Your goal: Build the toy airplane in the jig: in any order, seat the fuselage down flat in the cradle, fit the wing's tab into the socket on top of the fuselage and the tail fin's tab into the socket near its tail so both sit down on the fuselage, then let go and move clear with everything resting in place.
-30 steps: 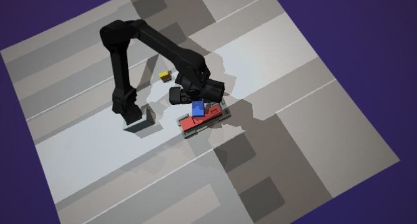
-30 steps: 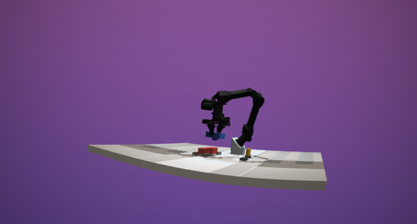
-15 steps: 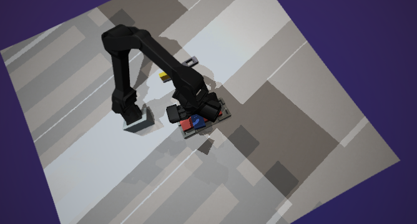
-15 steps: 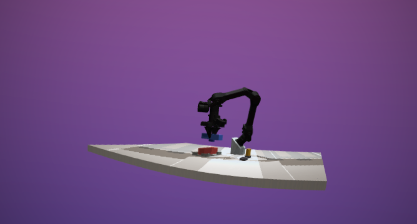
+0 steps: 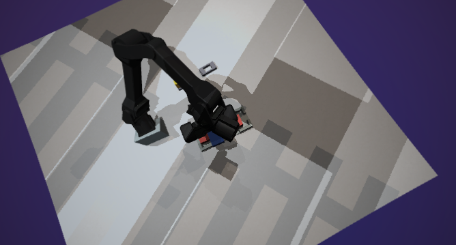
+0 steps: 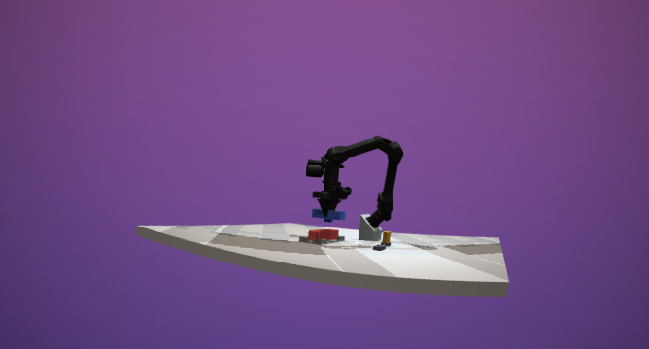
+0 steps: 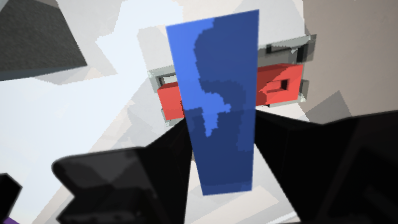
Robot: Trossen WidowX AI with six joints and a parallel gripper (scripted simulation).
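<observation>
While my gripper [image 7: 216,116] is clamping the blue wing [image 7: 220,100] between its fingers, I am holding it in the air directly above the red fuselage [image 7: 280,85], which is lying in the grey cradle [image 7: 287,45]. From the side I am seeing the wing hanging clear of the fuselage, while the yellow tail fin [image 6: 386,237] is standing on the table [image 6: 437,270] to the right, beside a small dark frame [image 6: 379,247].
</observation>
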